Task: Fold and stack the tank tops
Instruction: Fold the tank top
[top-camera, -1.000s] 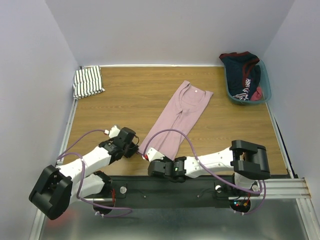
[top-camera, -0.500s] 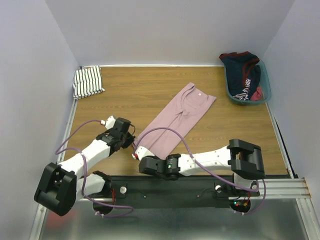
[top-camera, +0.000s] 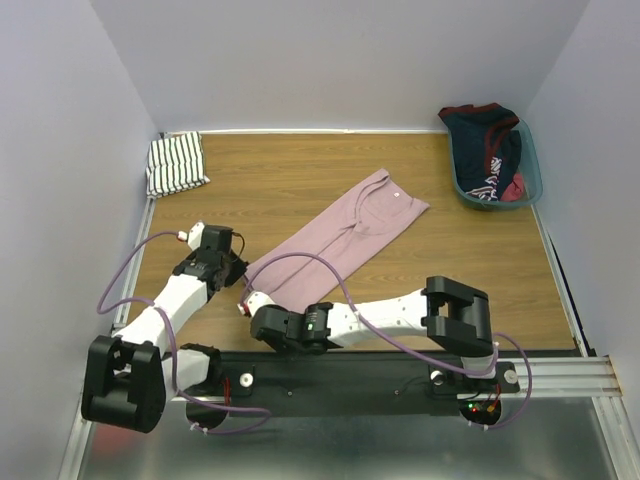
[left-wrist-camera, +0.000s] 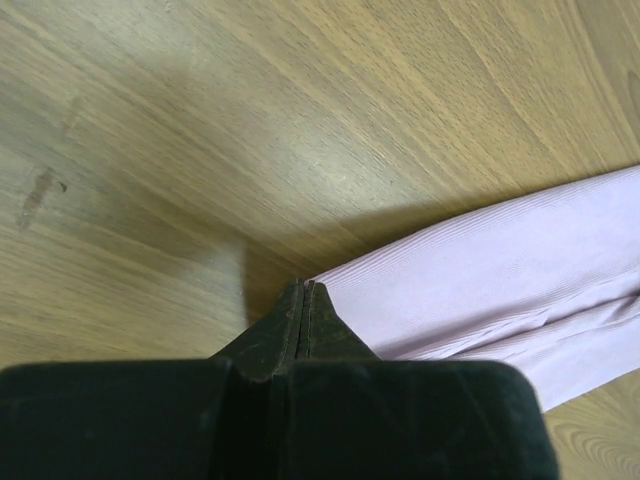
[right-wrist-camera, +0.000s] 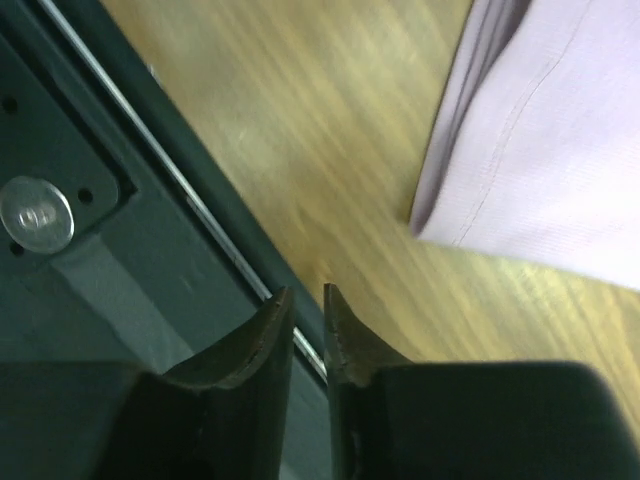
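We see the pink top (top-camera: 340, 240) spread flat on the tabletop (top-camera: 280, 180). It runs on a slant from the lower left of the overhead view, close to both arms, up toward the centre right, with its neckline at the far end. In the left wrist view the left fingers (left-wrist-camera: 303, 295) are clenched, their tips pressed together with no gap. The near corner of the pink top (left-wrist-camera: 480, 290) runs right in at those tips, so we read them as pinching that corner. From there the cloth stretches off to the right edge of that frame in soft lengthwise folds.

The right fingers (right-wrist-camera: 280, 315) are almost together, with only a slim gap between them and nothing in it. In the right wrist view they point down at the near edge of the tabletop, beside the black rail (right-wrist-camera: 90, 260). The other near corner of the pink top (right-wrist-camera: 540, 170) lies in the upper right of that frame, near the tips but clear of them.

The striped top (top-camera: 177, 165) sits folded in the far left corner of the tabletop, well apart from both sets of fingers. A teal basket (top-camera: 540, 178) stands in the far right corner with dark clothing (top-camera: 490, 145) heaped inside.
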